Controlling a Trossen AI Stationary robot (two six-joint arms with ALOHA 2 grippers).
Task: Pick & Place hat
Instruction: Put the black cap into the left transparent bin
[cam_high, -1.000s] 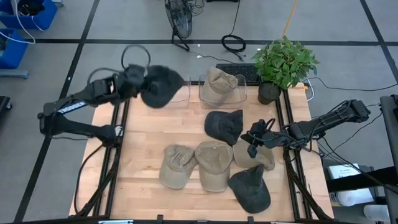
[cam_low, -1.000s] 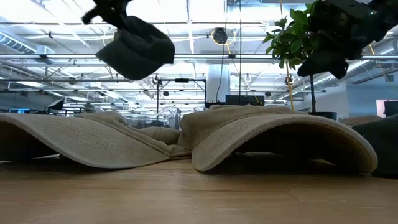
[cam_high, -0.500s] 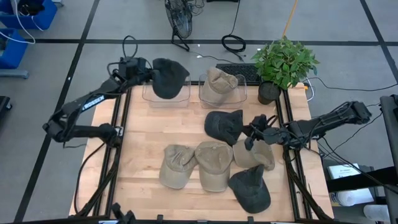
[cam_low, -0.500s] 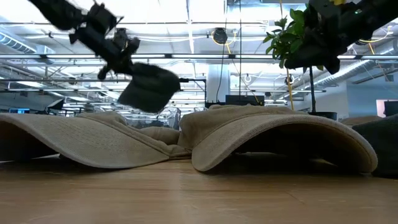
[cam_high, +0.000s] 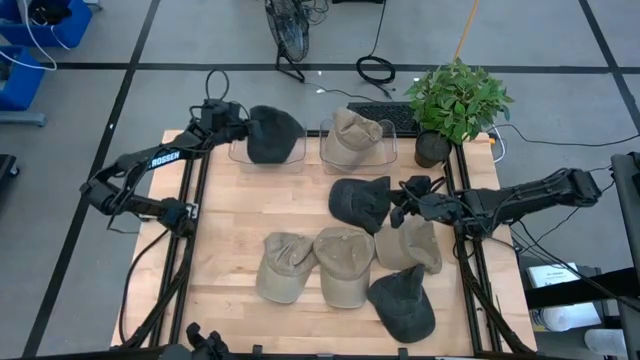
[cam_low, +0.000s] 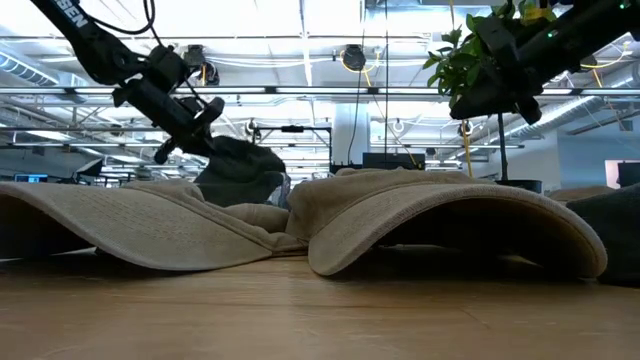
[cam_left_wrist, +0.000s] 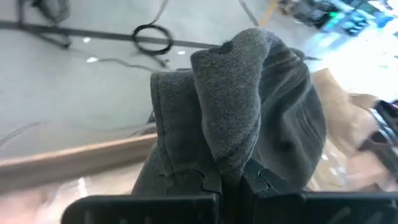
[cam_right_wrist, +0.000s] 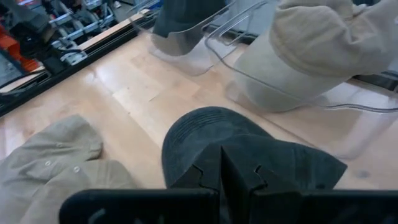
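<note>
At the desk's (cam_high: 230, 250) far-left clear bin (cam_high: 290, 158), left pincer (cam_high: 238, 128) pinches the dark hat (cam_high: 272, 134), apparently already in it: settle it fully before releasing; right pincer (cam_high: 400, 205), seemingly closed empty, hovers at another dark hat (cam_high: 360, 203).

Left pincer (cam_high: 238, 128) clamped, arm stretched far — right pincer (cam_high: 400, 205) closed, raised.

White lettering reading "ROSSEN" is visible on the dark left robot arm (cam_high: 160, 160) in the high view; the leading character is not legible. In the low view, partial white letters appear on the same arm (cam_low: 72, 18), unreadable. No other legible text is present.
</note>
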